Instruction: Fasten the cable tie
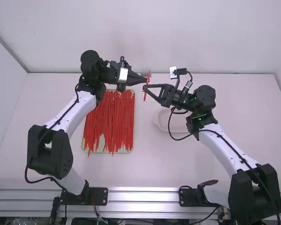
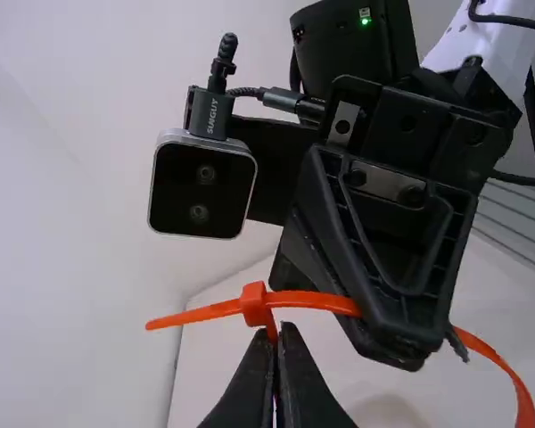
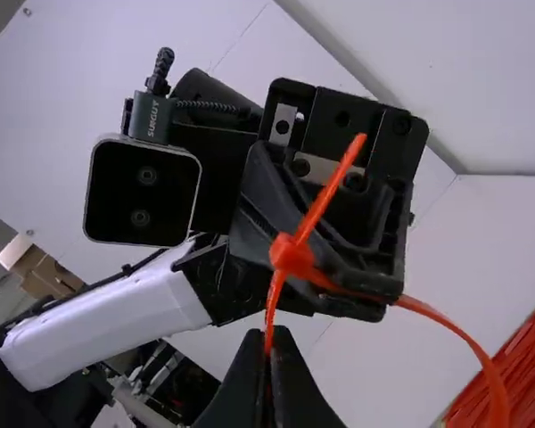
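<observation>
An orange-red cable tie hangs in the air between my two grippers, above the far middle of the table. My left gripper is shut on the tie just below its head, its own fingertips pinched together. The tie's tail pokes out through the head, and the strap runs across the right gripper's body and curves off behind it. From the opposite side, my right gripper is shut on the strap under the head, its fingers closed. The tail sticks up past the left gripper.
A flat board bearing a thick heap of dozens of red cable ties lies left of centre under the left arm. A pale white container sits beneath the right arm. The edge of the red heap shows in the right wrist view.
</observation>
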Motion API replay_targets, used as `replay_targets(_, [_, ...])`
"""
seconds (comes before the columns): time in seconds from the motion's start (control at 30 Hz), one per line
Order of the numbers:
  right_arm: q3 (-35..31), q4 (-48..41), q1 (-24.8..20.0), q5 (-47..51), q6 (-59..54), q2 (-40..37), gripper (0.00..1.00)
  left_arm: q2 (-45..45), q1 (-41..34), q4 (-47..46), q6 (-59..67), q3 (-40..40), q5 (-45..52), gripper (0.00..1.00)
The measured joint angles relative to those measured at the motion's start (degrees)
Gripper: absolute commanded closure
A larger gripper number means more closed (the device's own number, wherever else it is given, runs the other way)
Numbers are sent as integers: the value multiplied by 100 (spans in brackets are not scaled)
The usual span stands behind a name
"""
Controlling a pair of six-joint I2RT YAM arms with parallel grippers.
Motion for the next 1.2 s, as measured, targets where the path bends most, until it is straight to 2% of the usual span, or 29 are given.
replay_targets(0.27, [0, 398, -7, -7, 63, 42, 100, 0, -26, 872, -310, 2, -11, 99])
replay_targets(0.5, [0, 1657, -122, -197, 651, 520, 100, 0, -55, 975, -658, -9, -131, 99])
replay_targets(0.73, [-22, 2739, -208, -389, 1421, 1084, 100, 2, -57, 1478, -704, -396, -367, 99])
replay_targets(0.97, [-55, 2881, -227, -505, 1757, 1163, 100, 2, -57, 1950, -776, -669, -490, 99])
replay_targets(1.2, [-13, 2833, -232, -577, 1893, 1161, 100, 2, -50, 1932, -778, -776, -511, 99])
